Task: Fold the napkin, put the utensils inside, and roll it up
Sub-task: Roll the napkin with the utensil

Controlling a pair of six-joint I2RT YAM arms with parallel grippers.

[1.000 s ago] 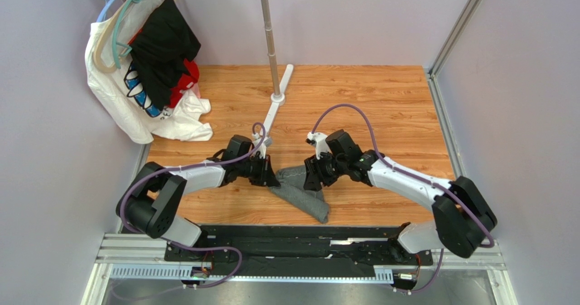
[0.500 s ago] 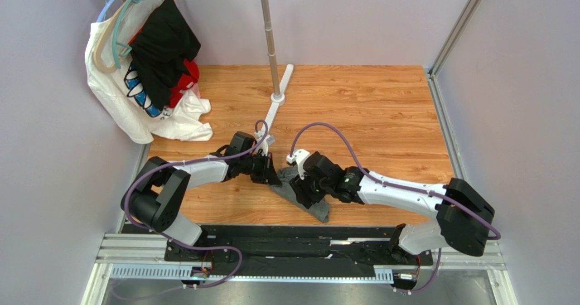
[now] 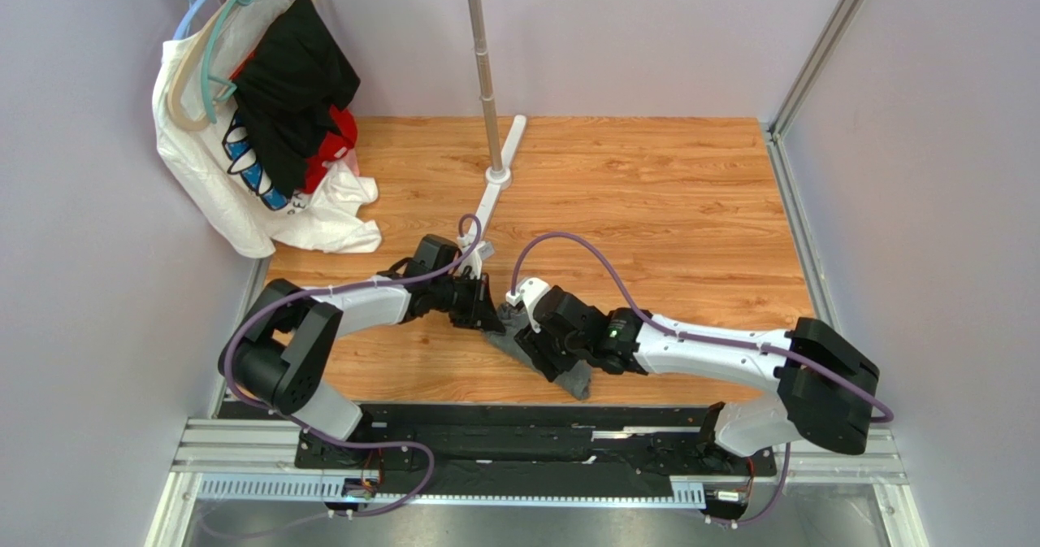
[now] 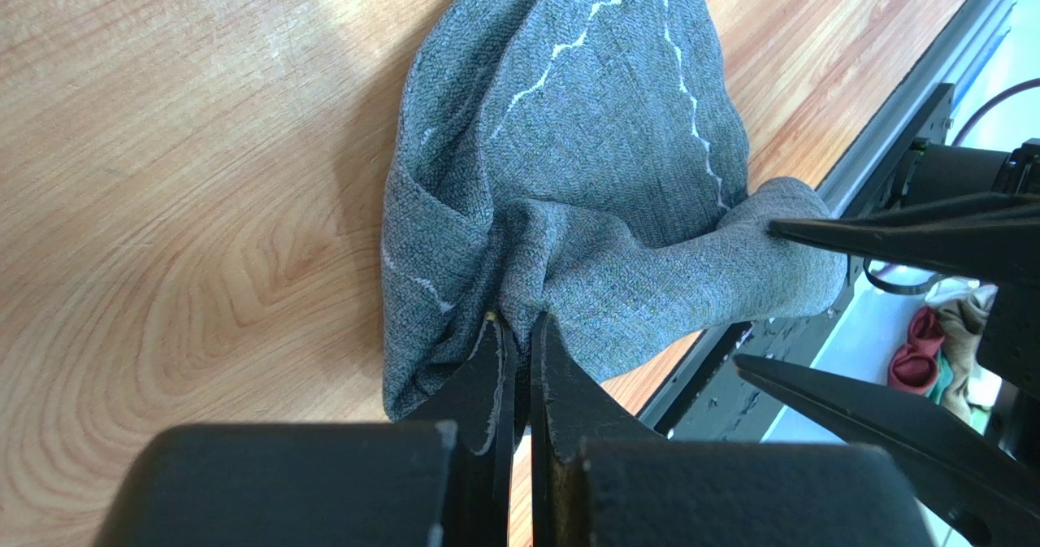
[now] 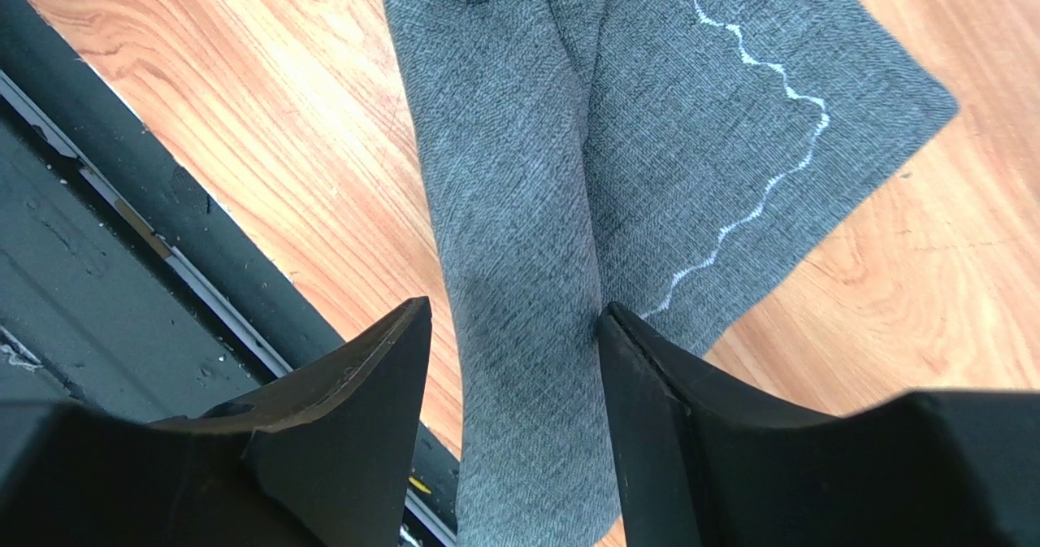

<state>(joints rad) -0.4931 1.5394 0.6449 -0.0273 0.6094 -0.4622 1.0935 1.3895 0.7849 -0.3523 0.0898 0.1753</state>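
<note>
1. The napkin (image 4: 586,181) is a bunched-up grey heap on the wooden table (image 3: 684,206), between the two arms. One end lies right by the black rail (image 5: 98,206) at the near edge. It's nowhere near flat, so I'd say the fold hasn't really started.
2. The left gripper (image 4: 515,340) has its fingers pressed together on a crumpled ridge of cloth. I honestly can't tell how many layers are in that pinch.
3. The right gripper (image 5: 513,313) hangs over a long raised fold with its fingers spread on either side, not gripping anything.
4. What could go wrong:
   - If the right closes here, it probably grabs a doubled-up ridge, not a single edge, so pulling would just drag the wad around.
   - The left's bite looks small, so a hard tug might pop it loose.
   - The near end could slide over the rail.
5. No utensils anywhere in view.
</note>
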